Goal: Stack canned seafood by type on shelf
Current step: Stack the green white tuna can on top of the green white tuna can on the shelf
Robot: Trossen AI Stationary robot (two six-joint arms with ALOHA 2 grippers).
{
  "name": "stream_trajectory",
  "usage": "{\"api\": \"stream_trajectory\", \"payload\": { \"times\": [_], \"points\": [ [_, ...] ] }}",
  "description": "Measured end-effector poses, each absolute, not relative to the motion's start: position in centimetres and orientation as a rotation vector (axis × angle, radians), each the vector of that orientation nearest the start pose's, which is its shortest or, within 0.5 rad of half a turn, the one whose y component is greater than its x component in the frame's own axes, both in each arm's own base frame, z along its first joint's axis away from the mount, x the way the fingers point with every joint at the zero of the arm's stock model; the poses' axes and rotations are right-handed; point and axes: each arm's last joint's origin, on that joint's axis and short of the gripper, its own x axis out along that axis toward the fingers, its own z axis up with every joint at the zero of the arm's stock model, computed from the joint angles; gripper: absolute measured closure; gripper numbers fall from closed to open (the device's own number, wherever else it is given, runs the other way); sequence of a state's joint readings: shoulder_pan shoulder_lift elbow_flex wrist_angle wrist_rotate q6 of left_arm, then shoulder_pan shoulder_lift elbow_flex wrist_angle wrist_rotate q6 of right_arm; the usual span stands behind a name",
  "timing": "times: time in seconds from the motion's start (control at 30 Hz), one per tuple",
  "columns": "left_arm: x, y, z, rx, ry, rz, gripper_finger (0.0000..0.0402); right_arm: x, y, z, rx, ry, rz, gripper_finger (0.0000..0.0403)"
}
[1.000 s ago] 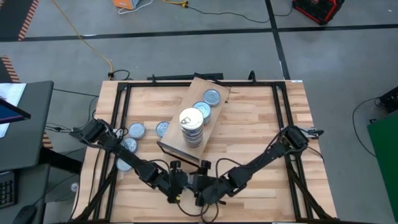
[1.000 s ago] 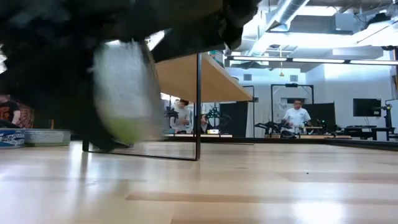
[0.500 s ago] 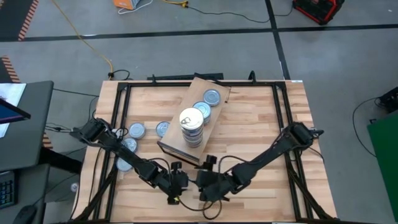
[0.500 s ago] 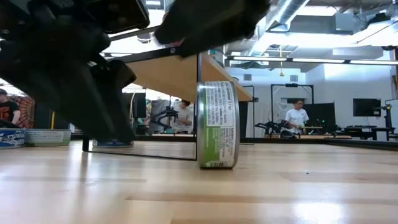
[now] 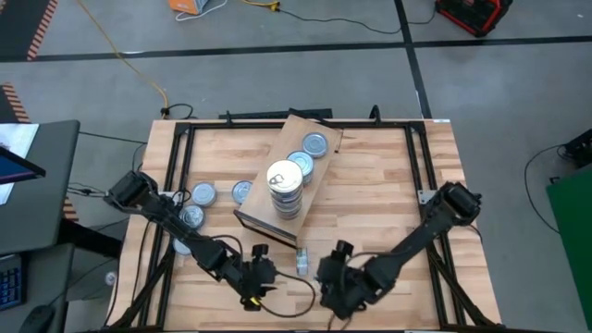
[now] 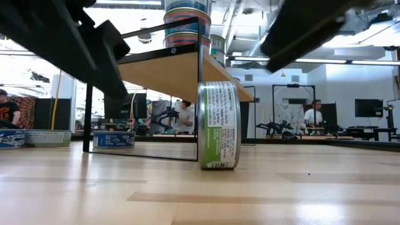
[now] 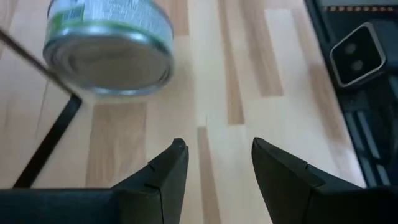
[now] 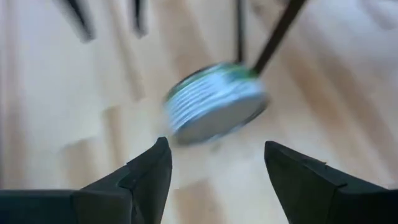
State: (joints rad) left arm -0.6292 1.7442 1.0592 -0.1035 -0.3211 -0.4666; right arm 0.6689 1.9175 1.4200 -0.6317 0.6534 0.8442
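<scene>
The slatted wooden tabletop (image 5: 370,194) carries everything, with a black frame running along its edges. On it the shelf (image 5: 310,139), a light-wood plank with a dark front edge, lies at a slant from the far middle toward the near left; in the low view it shows raised on thin black legs (image 6: 200,94).

The left arm reaches from the left edge to the near middle, and its fingers (image 7: 214,165) hover low over bare wood, parted with nothing between them. The right arm comes in from the right edge, and its fingers (image 8: 214,165) also stand parted and hold nothing, near the front edge of the tabletop, just right of the left arm's.

A tall stack of cans (image 5: 285,190) stands on the near half of the shelf, topped by a pale pull-tab lid. Two silver-topped cans (image 5: 315,144) sit flat on the shelf farther back, one just beside the other.

One green-labelled can (image 6: 219,125) stands on its rim on the tabletop, just in front of the shelf's near corner leg and between the two sets of fingers, touching neither. Both wrist views look at it from opposite sides.

A few more silver-topped cans (image 5: 203,194) lie flat on the tabletop to the left of the shelf, by the left arm.
</scene>
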Motion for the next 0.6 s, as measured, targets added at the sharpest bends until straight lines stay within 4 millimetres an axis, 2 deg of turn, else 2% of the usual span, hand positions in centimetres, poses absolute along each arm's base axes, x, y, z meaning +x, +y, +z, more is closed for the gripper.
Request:
{"api": "stream_trajectory", "payload": {
  "times": [0.17, 0.37, 0.47, 0.6],
  "points": [
    [30.7, -20.0, 19.0, -0.062, 0.651, -0.074, 0.0230, 31.5, 23.3, 19.5, 0.135, 0.842, -0.365, 0.0121],
    [31.5, -18.9, 19.2, 0.078, 0.602, -0.002, 0.0230, 30.8, 22.0, 17.2, 0.160, 0.858, -0.443, 0.0121],
    [31.8, -18.5, 18.9, 0.085, 0.605, 0.018, 0.0230, 31.0, 21.3, 16.1, 0.149, 0.801, -0.462, 0.0121],
    [32.2, -18.2, 18.8, 0.058, 0.599, 0.005, 0.0230, 31.7, 19.9, 15.6, 0.109, 0.766, -0.491, 0.0121]
  ]
}}
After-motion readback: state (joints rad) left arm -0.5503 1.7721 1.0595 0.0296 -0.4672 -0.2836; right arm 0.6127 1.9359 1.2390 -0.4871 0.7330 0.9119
